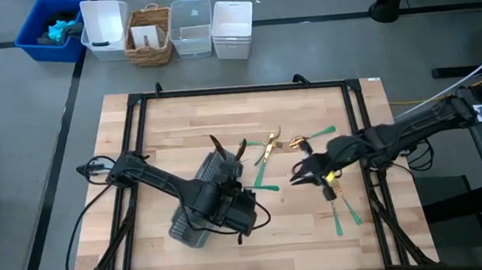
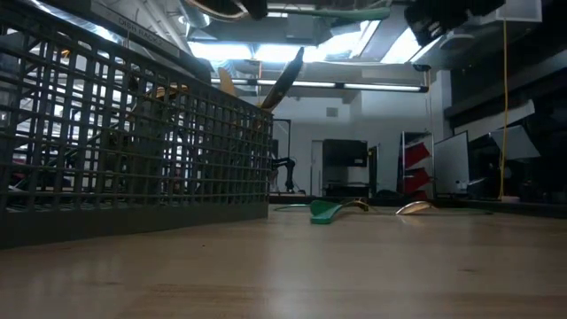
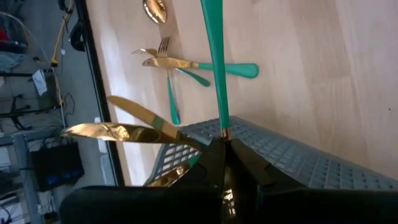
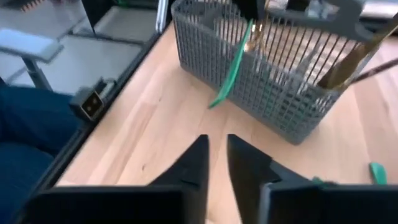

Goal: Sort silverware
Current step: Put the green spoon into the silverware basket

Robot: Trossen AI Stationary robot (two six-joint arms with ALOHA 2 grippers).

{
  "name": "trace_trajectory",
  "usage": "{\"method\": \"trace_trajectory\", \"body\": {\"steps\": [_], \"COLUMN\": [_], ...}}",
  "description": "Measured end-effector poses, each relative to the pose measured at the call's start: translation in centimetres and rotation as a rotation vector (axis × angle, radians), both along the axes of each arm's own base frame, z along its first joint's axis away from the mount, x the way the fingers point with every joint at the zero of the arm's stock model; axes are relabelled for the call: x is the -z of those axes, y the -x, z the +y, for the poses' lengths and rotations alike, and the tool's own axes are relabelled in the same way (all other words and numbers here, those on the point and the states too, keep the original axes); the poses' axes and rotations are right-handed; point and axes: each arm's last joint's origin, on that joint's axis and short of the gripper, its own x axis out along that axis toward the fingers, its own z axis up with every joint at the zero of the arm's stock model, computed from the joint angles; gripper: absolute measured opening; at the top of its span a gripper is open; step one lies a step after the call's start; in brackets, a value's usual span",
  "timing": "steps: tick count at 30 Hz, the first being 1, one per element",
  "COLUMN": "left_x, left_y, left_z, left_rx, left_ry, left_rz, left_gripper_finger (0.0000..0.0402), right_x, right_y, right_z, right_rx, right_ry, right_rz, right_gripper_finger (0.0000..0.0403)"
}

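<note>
Silverware: the silverware (image 1: 269, 150) is having shiny gold heads and slim green handles; several pieces are lying loose on the worktop (image 1: 170, 124) right of the middle, some crossing each other, two more near the right gripper, and a few are standing in the caddy (image 1: 207, 199).
Held piece: one green-handled piece (image 3: 215, 56) is sticking out from the left gripper, its handle pointing out to the right of the caddy.
Left gripper: the left gripper (image 3: 225, 146) is hovering over the caddy, and its jaws are clamped together on the gold end of this piece.
Right gripper: the right gripper (image 4: 214, 152) is hanging above the worktop right of the caddy; its jaws are standing a little apart and are holding nothing.
Caddy: grey mesh with thin bars, box-shaped, standing left of the loose pieces.
Worktop: pale wood planks, smooth, with a black frame around.
Far side: a blue bin (image 1: 50, 29), a woven basket (image 1: 149, 36) and white and clear containers (image 1: 212, 28) are standing in a row beyond the worktop.
</note>
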Motion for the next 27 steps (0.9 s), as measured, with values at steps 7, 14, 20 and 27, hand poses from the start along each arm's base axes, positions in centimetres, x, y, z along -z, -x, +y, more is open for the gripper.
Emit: {"method": "trace_trajectory", "body": {"steps": [7,14,20,27], "left_x": [0.4,0.4,0.2,0.1], "left_y": [-0.2,-0.4,-1.1,-1.6], "left_z": [-0.1,-0.3,-0.6,-0.7], "left_rx": [0.004,0.006,0.059,0.105], "left_ry": [-0.003,0.008,0.015,-0.004], "left_rz": [-0.002,-0.024,-0.066,-0.091], "left_gripper_finger": [0.0004,0.0005,0.0005,0.0005], "right_x": [-0.1,-1.4,-1.0,0.4], "right_y": [-2.9,-4.7,-6.1,-7.5], "right_z": [0.8,1.4,1.8,2.2], "right_rx": [0.000,-0.019,-0.010,-0.018], "right_ry": [0.010,-0.014,-0.003,0.007], "right_rz": [0.037,0.019,0.047,0.102], "right_gripper_finger": [0.0154,0.0188,0.0188,0.0188]}}
